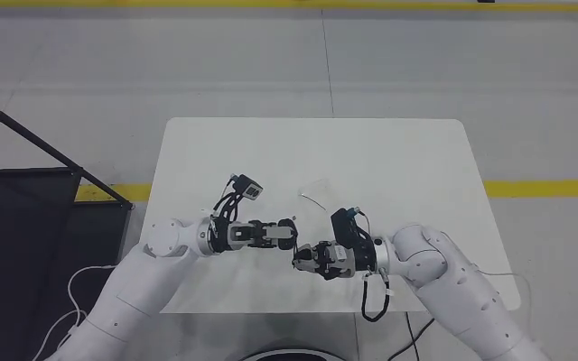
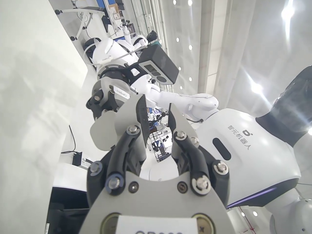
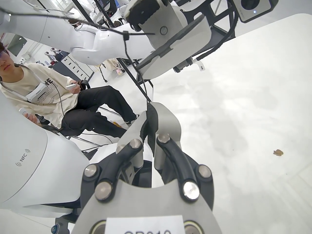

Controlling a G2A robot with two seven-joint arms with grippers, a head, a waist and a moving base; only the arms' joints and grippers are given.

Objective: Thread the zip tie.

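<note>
Right fingers point(image 3: 168, 122) tight on zip tie point(image 3: 126, 49); left fingers point(image 2: 131, 118) apart, empty, close by.

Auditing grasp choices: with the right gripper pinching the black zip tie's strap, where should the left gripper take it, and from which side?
Likely the thin free end jutting sideways from the head of the black zip tie, clear of the strap the shut right gripper pinches. It points toward the open left gripper, so approach along its length, fingers closing across it.

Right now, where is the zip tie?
In the right wrist view, the zip tie runs from the shut right end effector toward the open left end effector.
</note>
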